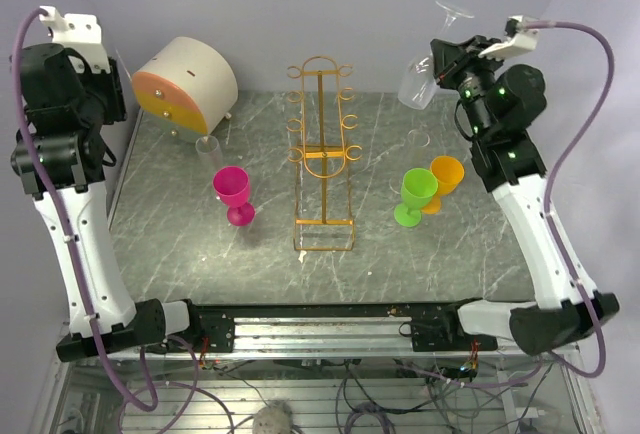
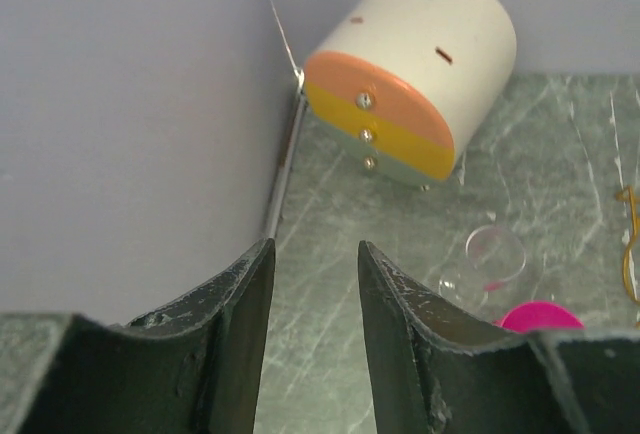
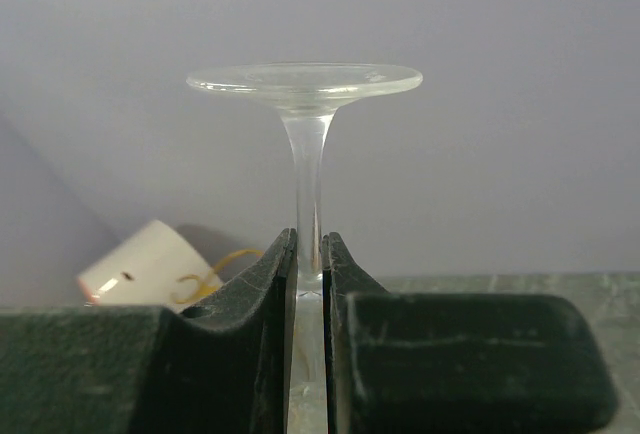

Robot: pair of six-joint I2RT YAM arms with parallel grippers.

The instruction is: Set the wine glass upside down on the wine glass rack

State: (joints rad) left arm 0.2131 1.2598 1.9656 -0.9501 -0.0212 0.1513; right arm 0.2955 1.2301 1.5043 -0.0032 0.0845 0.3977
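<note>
Right gripper [image 3: 308, 249], clamped on the stem of the glass [image 1: 418, 82], holds it foot-up, tilted, high right of the rack [image 1: 325, 157].

Marbled grey-green tabletop [image 1: 200, 254] under me. Plain lavender walls [image 1: 250, 14] from 9 through 12 to 3 o'clock. Aluminium rail [image 1: 320, 332] at 6. Lighting even, shadows soft.

High up, right fingers [image 3: 268, 354] clamped; left fingers [image 2: 236, 344] apart.
</note>
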